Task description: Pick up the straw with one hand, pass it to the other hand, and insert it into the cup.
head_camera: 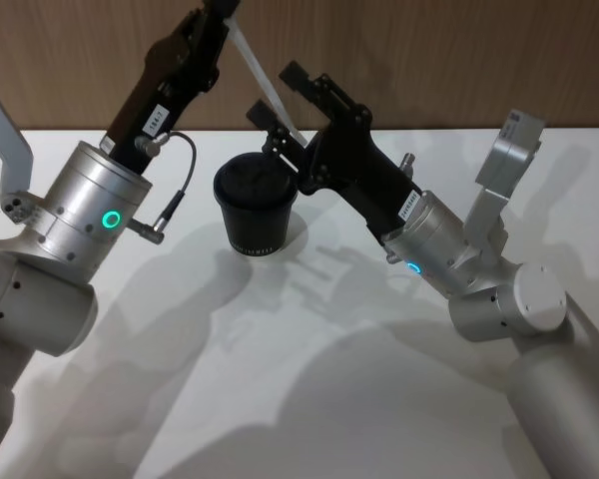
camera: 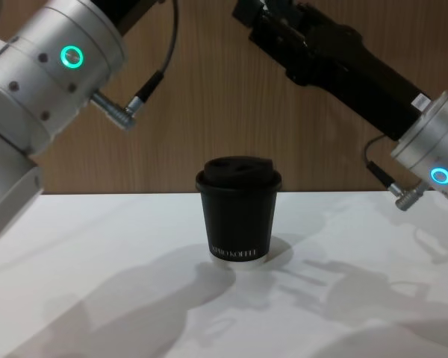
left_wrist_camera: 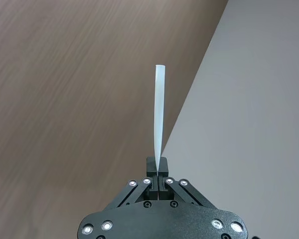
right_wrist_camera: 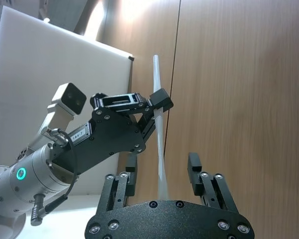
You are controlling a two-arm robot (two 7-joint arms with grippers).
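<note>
Thin white straw [left_wrist_camera: 159, 114] pinched in the left gripper [left_wrist_camera: 158, 167] jaws, passing between the right gripper [right_wrist_camera: 162, 162] jaws, which are wide; black cup [camera: 238, 209] below on white surface [camera: 97, 246], wooden wall [camera: 194, 97] behind.

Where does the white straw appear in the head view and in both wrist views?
Head view: the straw slants at top centre, between the left gripper and the right gripper.
Left wrist view: centre, sticking out of the left gripper.
Right wrist view: centre, inside the open right gripper.
Shared landmark: the left gripper, shut on the straw.
</note>
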